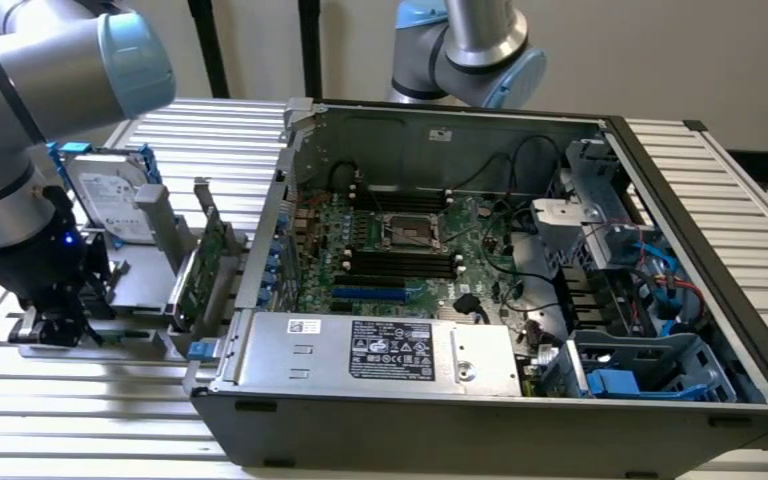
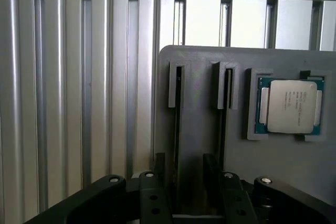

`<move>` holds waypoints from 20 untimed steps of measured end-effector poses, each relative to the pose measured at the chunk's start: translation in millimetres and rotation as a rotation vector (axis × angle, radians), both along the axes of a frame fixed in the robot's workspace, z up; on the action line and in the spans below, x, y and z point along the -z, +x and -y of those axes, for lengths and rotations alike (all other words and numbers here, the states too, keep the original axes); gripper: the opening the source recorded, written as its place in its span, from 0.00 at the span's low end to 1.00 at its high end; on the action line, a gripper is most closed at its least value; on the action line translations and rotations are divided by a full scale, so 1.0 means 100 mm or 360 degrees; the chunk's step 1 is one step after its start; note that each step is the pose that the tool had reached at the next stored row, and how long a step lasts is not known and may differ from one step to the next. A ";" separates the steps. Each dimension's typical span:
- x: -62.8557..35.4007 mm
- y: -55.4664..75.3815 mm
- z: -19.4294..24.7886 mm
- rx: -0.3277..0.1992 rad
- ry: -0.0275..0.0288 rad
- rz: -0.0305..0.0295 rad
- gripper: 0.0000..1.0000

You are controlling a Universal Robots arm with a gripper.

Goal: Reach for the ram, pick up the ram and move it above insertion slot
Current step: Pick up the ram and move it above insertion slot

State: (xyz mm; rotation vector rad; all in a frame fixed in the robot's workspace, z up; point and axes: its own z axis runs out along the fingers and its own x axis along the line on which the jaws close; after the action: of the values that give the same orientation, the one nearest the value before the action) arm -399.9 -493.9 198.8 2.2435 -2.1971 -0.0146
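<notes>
My gripper (image 1: 57,325) hangs low over a grey holder (image 1: 137,300) on the table, at the exterior view's left. In the wrist view the gripper (image 2: 184,162) is open, its two black fingers (image 2: 159,169) standing on either side of one narrow slot in the holder (image 2: 199,77). A thin dark strip stands edge-on in that slot; it looks like the ram (image 2: 178,124), and the fingers are not touching it. A second such slot lies beside it. The black insertion slots (image 1: 398,265) lie on the motherboard inside the open computer case.
A processor chip (image 2: 289,106) lies in a recess of the holder. A silver hard drive (image 1: 104,195) and a green expansion card (image 1: 211,265) stand upright beside the gripper. The case wall (image 1: 271,230) rises between the holder and the motherboard. A second arm (image 1: 478,50) stands behind the case.
</notes>
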 end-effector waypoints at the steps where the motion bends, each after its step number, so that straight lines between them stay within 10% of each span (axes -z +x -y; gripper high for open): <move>1: 0.002 0.00 0.000 -0.0001 0.00000 0.00000 0.42; 9: 0.008 0.00 0.000 -0.0001 0.00002 0.00000 0.16; 20: 0.008 0.00 0.000 -0.0001 0.00001 -0.00001 0.13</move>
State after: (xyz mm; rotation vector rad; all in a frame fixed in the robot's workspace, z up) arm -399.9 -493.9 198.0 2.2444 -2.1962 -0.0147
